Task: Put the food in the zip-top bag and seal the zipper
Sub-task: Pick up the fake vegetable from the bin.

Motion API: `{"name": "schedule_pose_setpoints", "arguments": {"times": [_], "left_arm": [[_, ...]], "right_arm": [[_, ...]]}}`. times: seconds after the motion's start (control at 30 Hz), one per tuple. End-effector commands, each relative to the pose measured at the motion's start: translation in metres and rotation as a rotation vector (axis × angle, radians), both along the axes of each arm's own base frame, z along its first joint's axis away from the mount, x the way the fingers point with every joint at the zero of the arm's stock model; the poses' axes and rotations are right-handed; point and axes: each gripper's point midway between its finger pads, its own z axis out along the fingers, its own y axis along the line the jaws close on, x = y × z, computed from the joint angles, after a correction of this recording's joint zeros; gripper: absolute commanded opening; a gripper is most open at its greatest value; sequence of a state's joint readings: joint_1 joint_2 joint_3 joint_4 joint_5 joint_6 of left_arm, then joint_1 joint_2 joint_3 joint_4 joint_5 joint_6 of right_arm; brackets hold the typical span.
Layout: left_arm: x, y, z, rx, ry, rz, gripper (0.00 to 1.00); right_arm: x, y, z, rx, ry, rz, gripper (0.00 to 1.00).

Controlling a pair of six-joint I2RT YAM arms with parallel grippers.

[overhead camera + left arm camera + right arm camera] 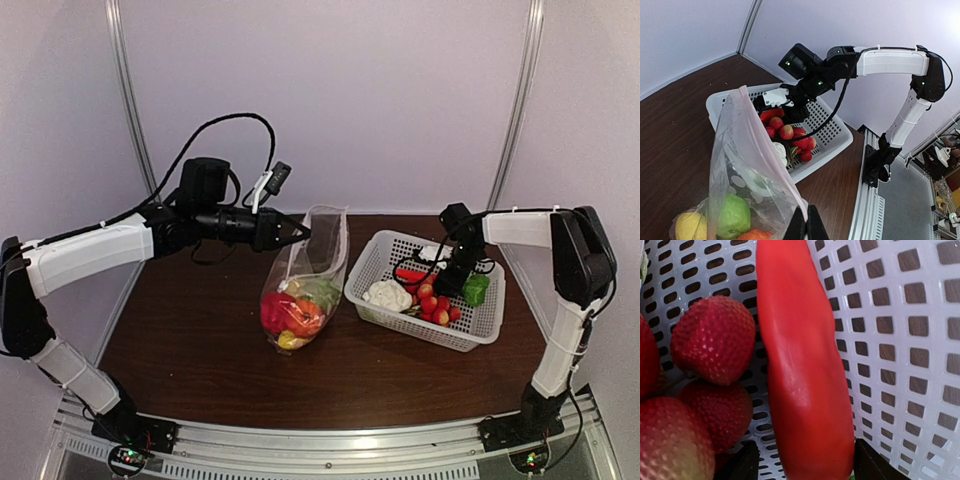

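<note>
The clear zip-top bag (312, 262) stands upright at table centre with a lime (732, 215), a lemon (690, 226) and red and orange food (290, 315) inside. My left gripper (300, 232) is shut on the bag's mouth edge, and its pale zipper strip (774, 159) runs up from the jaws (807, 222). My right gripper (447, 283) is down in the white basket (470, 340). It is open, with a finger on each side of the red pepper (805, 365). Strawberries (712, 340) lie just left of the pepper.
The basket also holds a white cauliflower (387, 295), a bunch of strawberries (436, 300) and a green piece (476, 290). The metal rail (330, 450) runs along the near table edge, and grey walls close in behind and at both sides.
</note>
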State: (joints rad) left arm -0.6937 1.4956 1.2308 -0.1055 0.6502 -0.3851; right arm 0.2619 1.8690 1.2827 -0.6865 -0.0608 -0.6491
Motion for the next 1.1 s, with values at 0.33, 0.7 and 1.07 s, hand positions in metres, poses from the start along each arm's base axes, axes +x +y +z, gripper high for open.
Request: {"name": "schedule_pose_setpoints", "arguments": {"times": [0.33,0.7,1.07], "left_arm": [[-0.005,-0.002,0.021,-0.047,-0.047,-0.025,0.00],[-0.004,-0.004,0.017,-0.052,-0.034,-0.025,0.00],[-0.008,-0.013,0.022,-0.088,-0.022,-0.073,0.00]], "right_arm": [[-0.018,-0.017,0.079,0.016,-0.137,-0.113,0.41],[-0.075,0.005,0.191,0.231,-0.271,0.020,0.39],[-0.124,0.115,0.229,0.459,-0.182,0.420,0.41]]}}
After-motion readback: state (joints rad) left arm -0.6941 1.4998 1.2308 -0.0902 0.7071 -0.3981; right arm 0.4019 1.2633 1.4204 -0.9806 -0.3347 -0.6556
